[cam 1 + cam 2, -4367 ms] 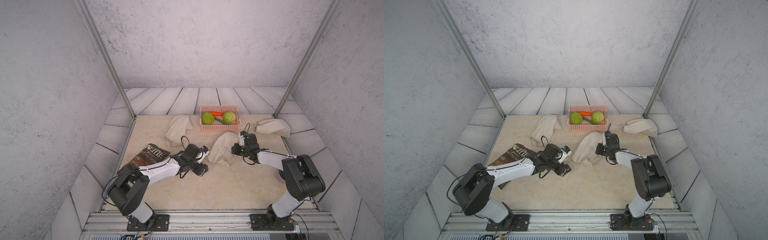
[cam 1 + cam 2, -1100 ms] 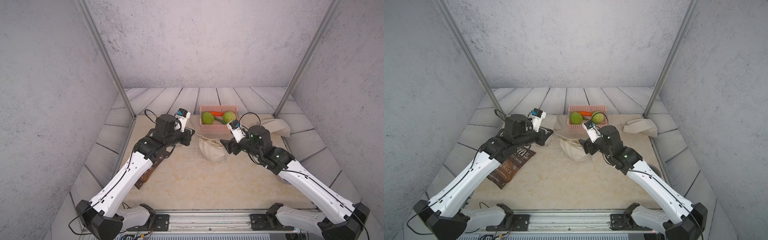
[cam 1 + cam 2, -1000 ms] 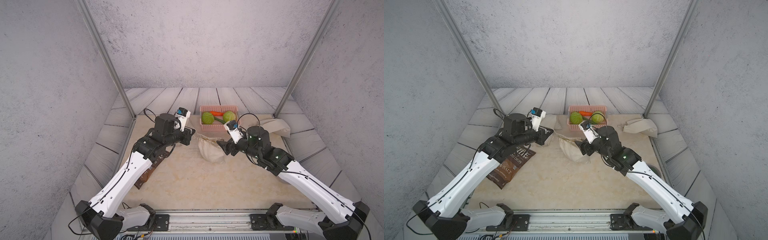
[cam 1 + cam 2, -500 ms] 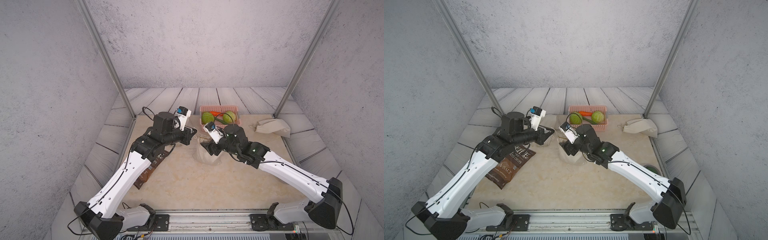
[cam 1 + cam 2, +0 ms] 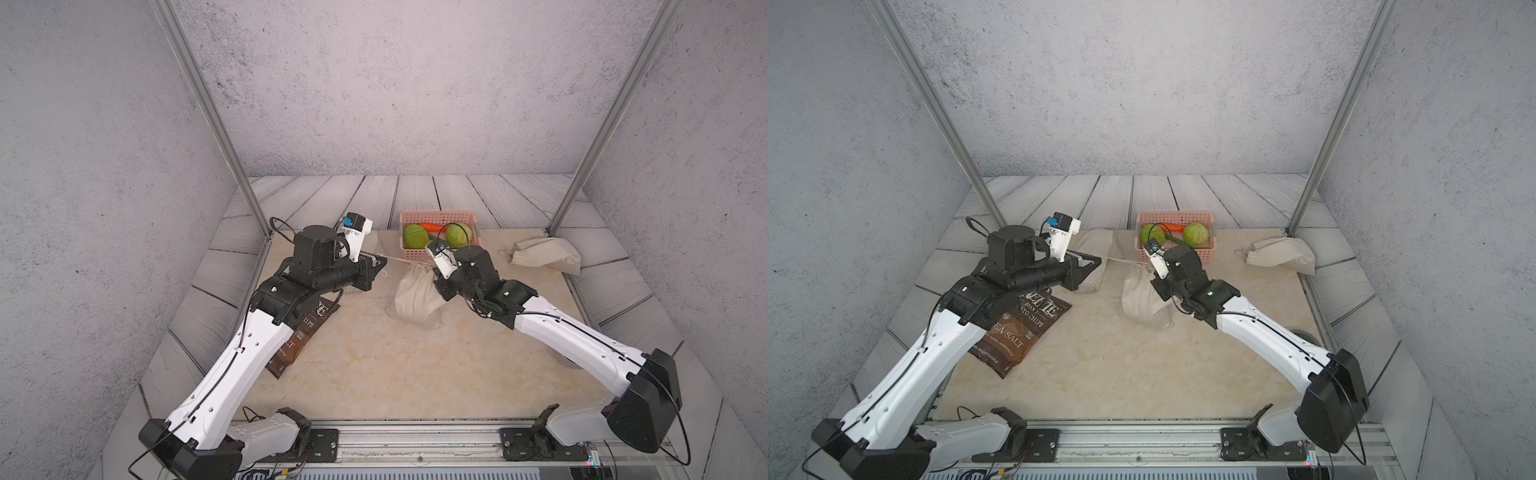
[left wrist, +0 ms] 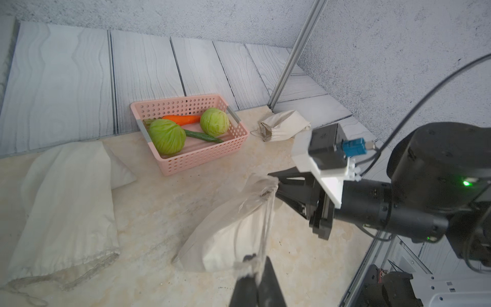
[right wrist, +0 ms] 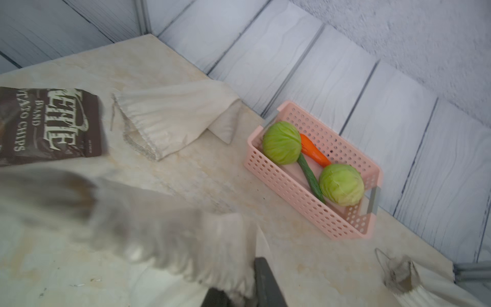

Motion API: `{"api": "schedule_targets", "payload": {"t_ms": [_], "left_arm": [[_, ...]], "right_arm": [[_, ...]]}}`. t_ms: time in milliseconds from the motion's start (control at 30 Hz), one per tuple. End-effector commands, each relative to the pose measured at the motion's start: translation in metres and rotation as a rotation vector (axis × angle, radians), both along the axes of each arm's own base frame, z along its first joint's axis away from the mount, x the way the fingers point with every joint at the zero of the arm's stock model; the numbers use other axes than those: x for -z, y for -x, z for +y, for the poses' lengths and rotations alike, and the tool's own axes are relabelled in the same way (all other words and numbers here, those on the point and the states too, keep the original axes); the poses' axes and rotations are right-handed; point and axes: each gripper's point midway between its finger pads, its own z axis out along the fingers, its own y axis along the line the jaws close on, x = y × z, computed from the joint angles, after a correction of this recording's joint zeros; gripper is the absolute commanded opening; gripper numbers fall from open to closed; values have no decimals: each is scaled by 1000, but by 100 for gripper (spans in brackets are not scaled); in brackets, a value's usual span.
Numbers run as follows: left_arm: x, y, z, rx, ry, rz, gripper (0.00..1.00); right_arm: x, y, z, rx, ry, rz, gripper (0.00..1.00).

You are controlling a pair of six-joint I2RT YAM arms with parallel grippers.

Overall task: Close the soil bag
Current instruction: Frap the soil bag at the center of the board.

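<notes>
The soil bag is a cream cloth drawstring sack standing mid-table, its neck gathered. My left gripper is shut on the drawstring's knotted end, and the string runs taut from it to the bag's neck. In the left wrist view the left gripper is near the bag. My right gripper is part open at the bunched neck; in the right wrist view blurred fabric fills the space between the right gripper's fingers.
A pink basket with two cabbages, a carrot and a cucumber stands just behind the bag. A brown chips bag lies under my left arm. Other cream cloth bags lie at the back left and back right.
My right arm reached left to the bag and its gripper is part open at the neck. The bag's mouth has drawn together. The left gripper took hold of the string, now taut.
</notes>
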Motion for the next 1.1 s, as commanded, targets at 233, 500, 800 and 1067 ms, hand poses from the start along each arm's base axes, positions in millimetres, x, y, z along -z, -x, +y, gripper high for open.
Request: {"api": "schedule_targets", "payload": {"t_ms": [233,500,800,1067], "left_arm": [[-51,-4,-13,92,199,-64,0],[-60,-2,-23,105,219,-53,0],[-71,8,-24,113,231,-70,0],[-73,9,-22,104,228,-78,0]], "right_arm": [[-10,36,-3,-126,-141,125,31],[-88,68,44,-277,-309,-51,67],[-111,71,79,-289,-384,-57,74],[-104,62,109,-296,-342,-46,70]]}}
